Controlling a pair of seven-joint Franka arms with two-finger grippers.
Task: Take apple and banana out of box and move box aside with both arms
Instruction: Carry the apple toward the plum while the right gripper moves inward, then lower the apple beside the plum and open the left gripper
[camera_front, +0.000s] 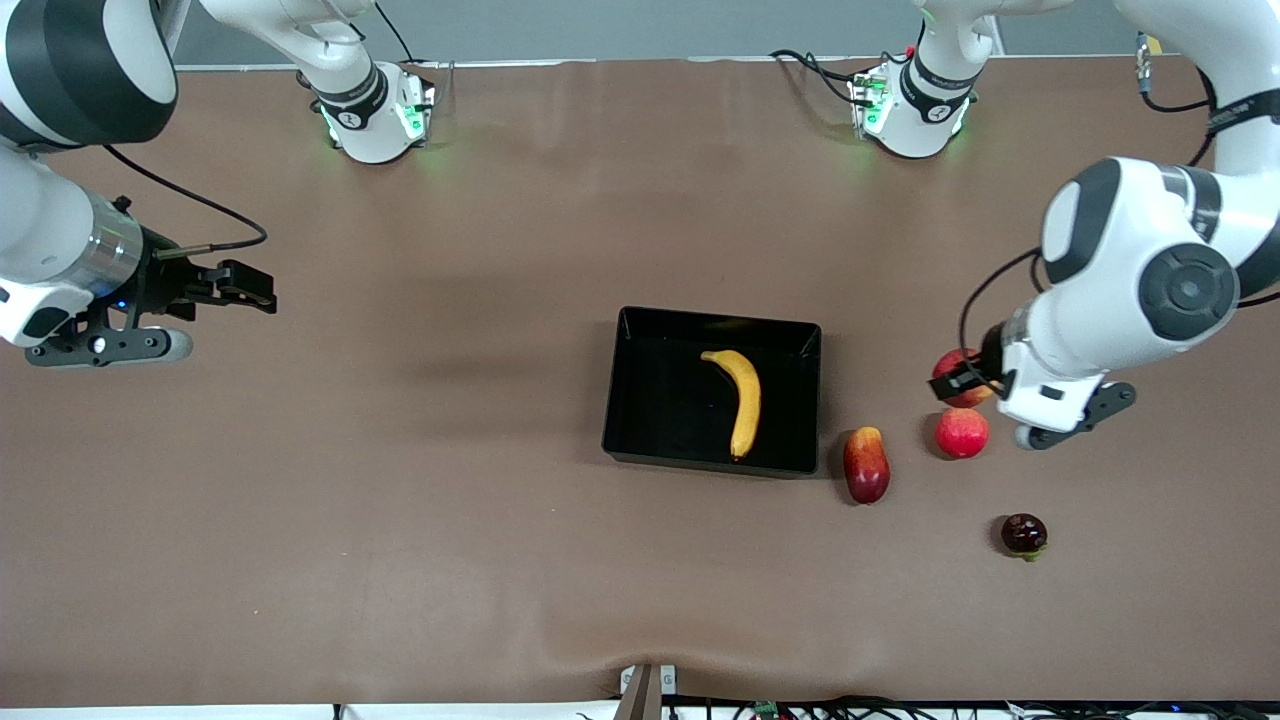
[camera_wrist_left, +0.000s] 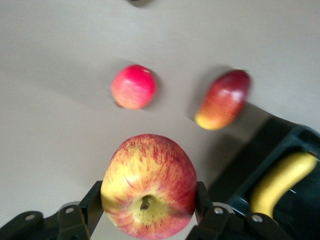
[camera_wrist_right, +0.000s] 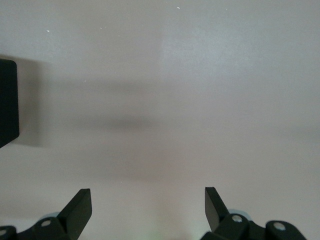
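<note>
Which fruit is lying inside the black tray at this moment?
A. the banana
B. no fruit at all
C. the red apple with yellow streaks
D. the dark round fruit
A: the banana lies in the black tray, while the left gripper holds the streaked apple in the air and the right gripper waits open over bare table.

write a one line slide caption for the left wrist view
Left gripper holds the streaked apple above the table, with two red fruits and the banana in the black tray below.

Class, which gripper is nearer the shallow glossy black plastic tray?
Left. The left gripper, holding the streaked apple, is beside the tray; the right gripper waits, open, at the table's end.
</note>
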